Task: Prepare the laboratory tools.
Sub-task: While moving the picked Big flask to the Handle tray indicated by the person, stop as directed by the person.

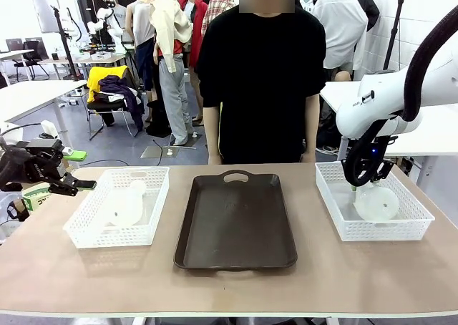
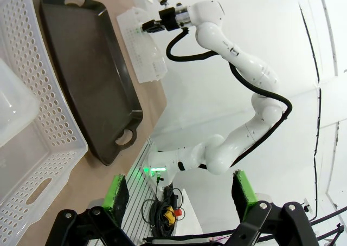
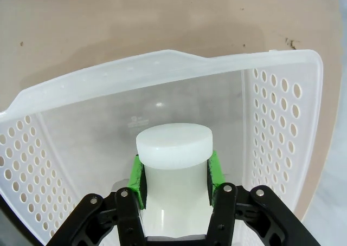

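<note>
1. Pale wooden counter (image 1: 57, 275), with a person (image 1: 261, 81) in black standing at its far side.
2. A dark brown tray (image 1: 236, 221) lies at its middle.
3. White mesh baskets flank it: left basket (image 1: 107, 240) and right basket (image 1: 386, 230).
4. The left flask (image 1: 127, 207) rests inside the left basket (frosted, outline faint).
5. The right flask (image 3: 173, 140) sits inside the right basket, its neck clamped by the right end effector (image 3: 173, 173).
6. The left end effector (image 2: 179, 194) hangs beside the left basket, jaws spread wide, holding nothing.
</note>
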Robot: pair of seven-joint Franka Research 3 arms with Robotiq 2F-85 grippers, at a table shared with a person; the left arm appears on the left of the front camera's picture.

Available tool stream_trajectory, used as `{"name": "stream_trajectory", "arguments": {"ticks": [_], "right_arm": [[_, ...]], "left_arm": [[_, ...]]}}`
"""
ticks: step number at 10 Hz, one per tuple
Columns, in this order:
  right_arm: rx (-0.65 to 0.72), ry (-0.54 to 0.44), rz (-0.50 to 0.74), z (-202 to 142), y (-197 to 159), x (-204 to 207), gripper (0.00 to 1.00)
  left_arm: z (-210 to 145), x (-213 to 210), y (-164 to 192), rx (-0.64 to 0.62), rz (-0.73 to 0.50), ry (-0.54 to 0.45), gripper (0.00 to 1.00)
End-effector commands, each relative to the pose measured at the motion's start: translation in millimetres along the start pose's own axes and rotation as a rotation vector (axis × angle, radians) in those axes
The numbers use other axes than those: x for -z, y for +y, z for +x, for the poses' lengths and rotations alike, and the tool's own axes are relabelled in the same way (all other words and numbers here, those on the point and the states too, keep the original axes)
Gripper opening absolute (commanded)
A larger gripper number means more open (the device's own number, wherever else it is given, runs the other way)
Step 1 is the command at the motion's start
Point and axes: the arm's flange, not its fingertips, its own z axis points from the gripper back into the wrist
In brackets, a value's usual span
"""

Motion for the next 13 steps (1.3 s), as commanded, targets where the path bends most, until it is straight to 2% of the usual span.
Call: {"name": "stream_trajectory", "arguments": {"ticks": [1,10,13], "right_arm": [[-0.010,-0.007,0.006,1.0,0.4,0.5,0.00],[0.000,0.000,0.000,0.0,0.0,0.0,0.00],[0.002,-0.006,0.018,-0.7,-2.1,-20.6,0.00]], "left_arm": [[-0.5,-1.5,-1.0,0.003,0.012,0.005,1.00],[-0.5,-1.5,-1.0,0.003,0.012,0.005,1.00],[-0.5,-1.5,-1.0,0.003,0.012,0.005,1.00]]}}
